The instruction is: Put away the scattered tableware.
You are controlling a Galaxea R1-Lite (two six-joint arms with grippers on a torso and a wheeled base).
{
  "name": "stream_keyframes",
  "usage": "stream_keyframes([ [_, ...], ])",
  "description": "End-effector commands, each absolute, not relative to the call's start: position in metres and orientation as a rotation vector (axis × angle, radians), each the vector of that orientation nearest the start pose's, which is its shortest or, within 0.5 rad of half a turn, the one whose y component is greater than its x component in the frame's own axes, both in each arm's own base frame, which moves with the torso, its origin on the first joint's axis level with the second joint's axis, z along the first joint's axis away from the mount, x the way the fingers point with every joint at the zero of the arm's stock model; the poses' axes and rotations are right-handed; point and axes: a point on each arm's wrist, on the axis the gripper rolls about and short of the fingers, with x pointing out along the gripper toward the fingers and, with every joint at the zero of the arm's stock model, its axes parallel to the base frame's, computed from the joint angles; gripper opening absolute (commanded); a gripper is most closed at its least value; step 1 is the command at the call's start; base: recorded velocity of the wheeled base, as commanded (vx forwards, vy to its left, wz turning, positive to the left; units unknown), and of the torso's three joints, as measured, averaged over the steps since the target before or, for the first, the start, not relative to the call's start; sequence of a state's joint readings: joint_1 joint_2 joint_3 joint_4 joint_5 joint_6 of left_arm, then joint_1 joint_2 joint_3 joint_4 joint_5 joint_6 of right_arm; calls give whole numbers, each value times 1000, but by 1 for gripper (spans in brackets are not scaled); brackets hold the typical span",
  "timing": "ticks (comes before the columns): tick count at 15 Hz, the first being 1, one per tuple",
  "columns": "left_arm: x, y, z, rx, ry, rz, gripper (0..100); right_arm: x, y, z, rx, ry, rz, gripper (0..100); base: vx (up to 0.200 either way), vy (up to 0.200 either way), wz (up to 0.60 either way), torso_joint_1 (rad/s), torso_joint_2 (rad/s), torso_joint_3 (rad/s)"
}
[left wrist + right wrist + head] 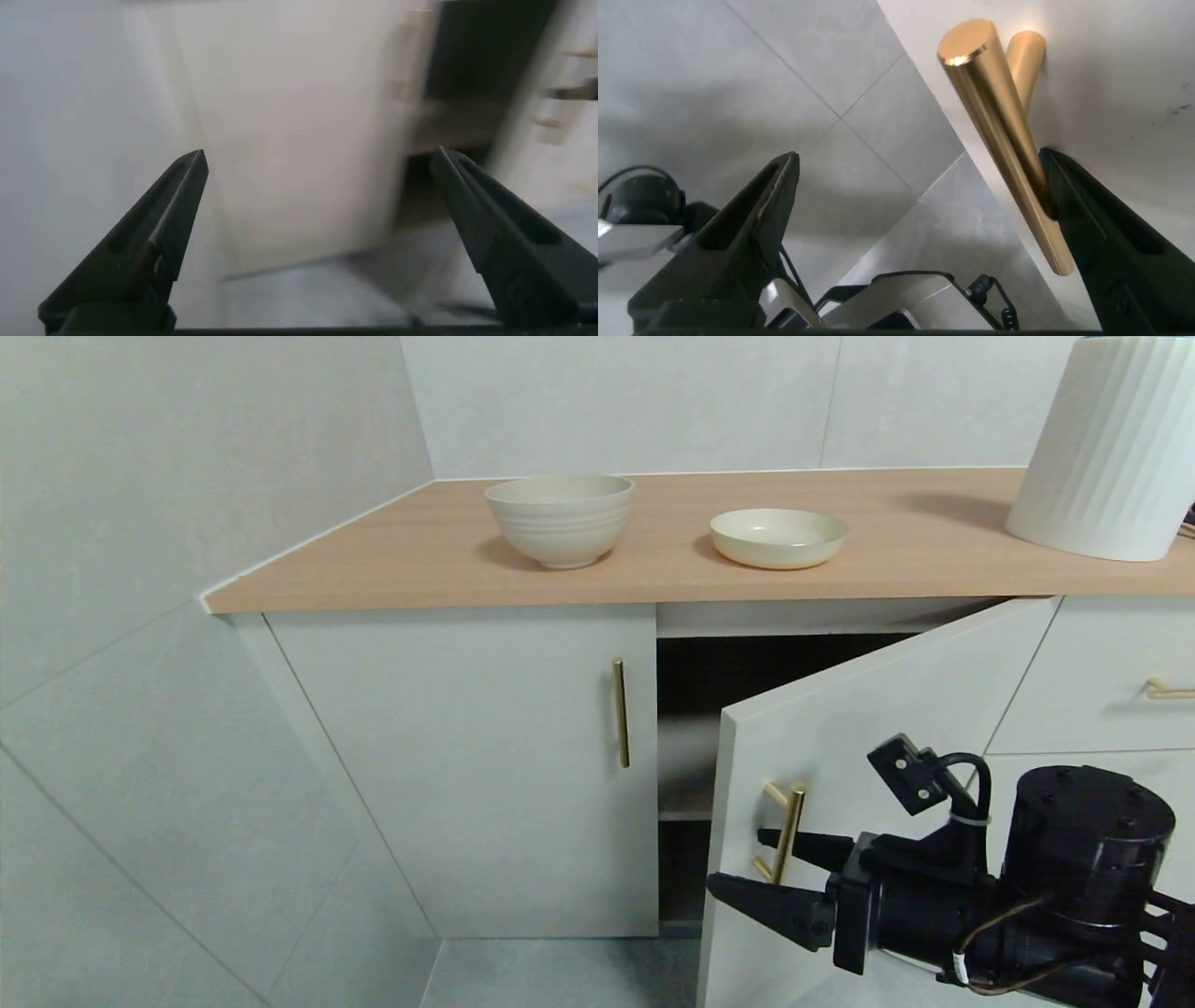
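A deep cream bowl [561, 518] and a shallow cream dish [779, 536] stand apart on the wooden countertop [392, 560]. Below them, the right cabinet door [868, 709] stands partly open, showing a dark inside with a shelf [686, 803]. My right gripper [738, 861] is open low in front of that door, its fingers on either side of the gold handle [789, 831]. In the right wrist view the gold handle [1008, 140] lies between the fingers of the open right gripper [917, 159], close to one of them. My left gripper [318, 157] is open and holds nothing, facing the closed cabinet door [299, 121].
The left cabinet door [467, 756] is closed, with its own gold handle [620, 712]. A tall white ribbed container [1111, 439] stands at the counter's right end. Drawers with a gold handle [1172, 689] lie to the right. Tiled wall bounds the left.
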State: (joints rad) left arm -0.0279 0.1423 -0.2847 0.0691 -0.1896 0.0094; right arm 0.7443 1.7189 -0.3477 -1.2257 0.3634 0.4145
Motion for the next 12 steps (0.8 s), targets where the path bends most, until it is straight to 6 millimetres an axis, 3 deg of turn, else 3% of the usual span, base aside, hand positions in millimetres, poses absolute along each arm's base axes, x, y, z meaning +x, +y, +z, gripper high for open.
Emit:
stream_keyframes([
  [1,26,-11,216,-15,145,-469,100,175,173,125,335,369,1065,100,0,0,0,0,0,0],
  [3,86,-18,233,-59,295,-603,100,171,171,123,337,354,1072,100,0,0,0,0,0,0],
  [5,147,-35,220,-78,386,-693,100,170,170,123,325,345,1071,100,0,0,0,0,0,0],
  [7,191,-59,205,-104,386,-766,100,170,170,122,306,334,1071,100,0,0,0,0,0,0],
  [8,203,-73,198,-148,389,-802,100,170,169,121,305,340,1068,100,0,0,0,0,0,0],
  [12,214,-113,177,-245,392,-883,100,167,167,118,291,349,1066,100,0,0,0,0,0,0],
])
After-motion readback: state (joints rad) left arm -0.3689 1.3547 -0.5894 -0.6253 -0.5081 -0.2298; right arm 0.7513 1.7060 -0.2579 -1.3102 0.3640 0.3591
